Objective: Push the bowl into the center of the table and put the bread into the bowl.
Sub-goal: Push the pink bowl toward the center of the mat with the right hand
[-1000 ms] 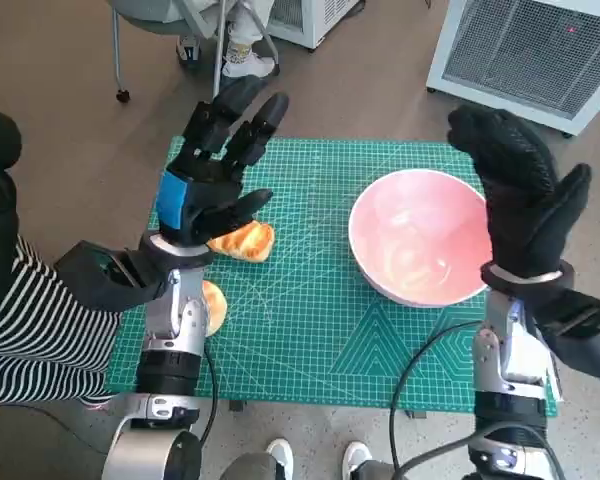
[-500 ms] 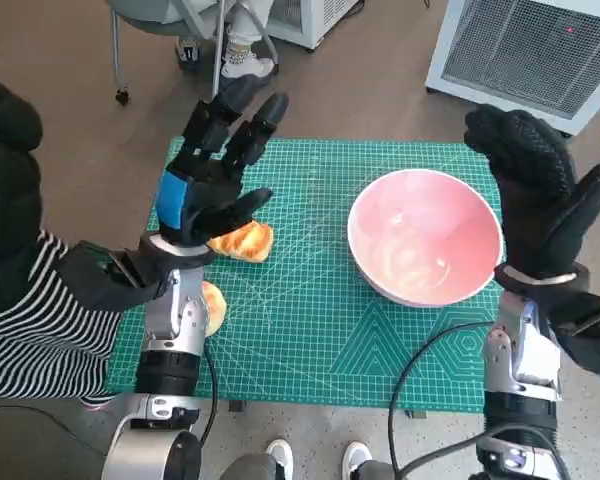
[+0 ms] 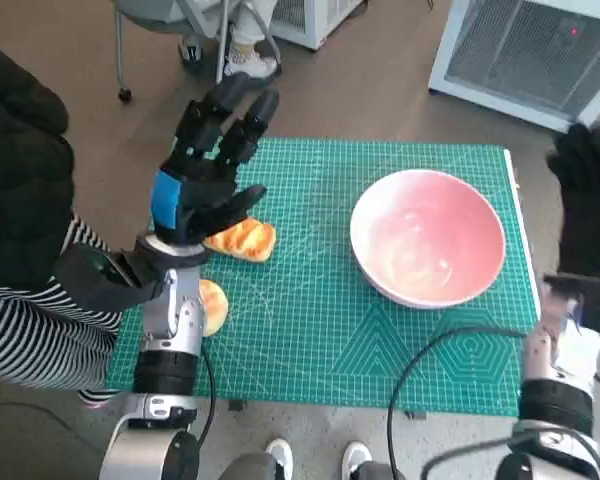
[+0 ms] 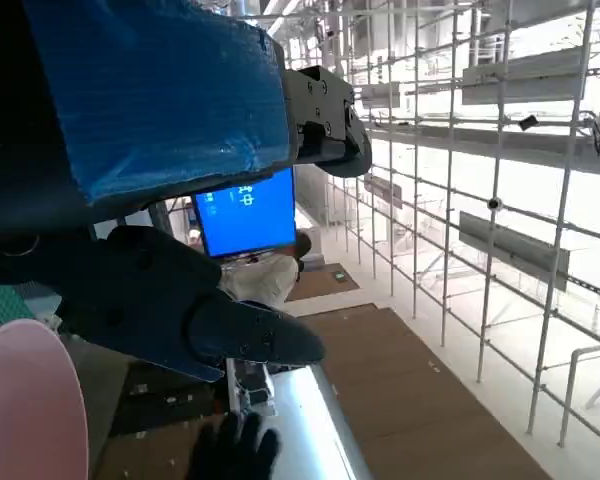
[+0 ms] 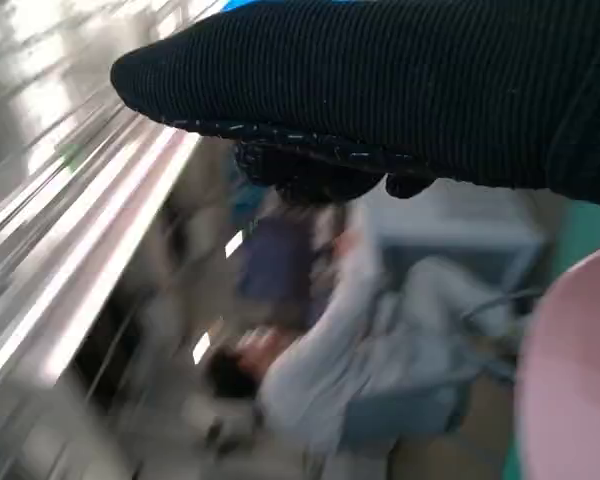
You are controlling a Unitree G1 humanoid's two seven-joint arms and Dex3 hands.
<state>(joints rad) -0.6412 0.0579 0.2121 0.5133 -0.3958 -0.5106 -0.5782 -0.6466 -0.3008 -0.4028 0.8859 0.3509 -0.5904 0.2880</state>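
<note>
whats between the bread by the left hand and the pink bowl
Nothing: in the head view only bare green cutting mat lies between the bread, beside the raised left hand, and the pink bowl.

Two pale, segmented forearms trail black cables, the left hand (image 3: 202,175) black with blue tape across its back, the right hand (image 3: 590,215) in a black knitted glove above a pale wrist band.

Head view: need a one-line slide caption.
Both hands raised and empty, only the left over the green mat: left hand above the bread, right hand beside the pink bowl, which sits right of center.
</note>
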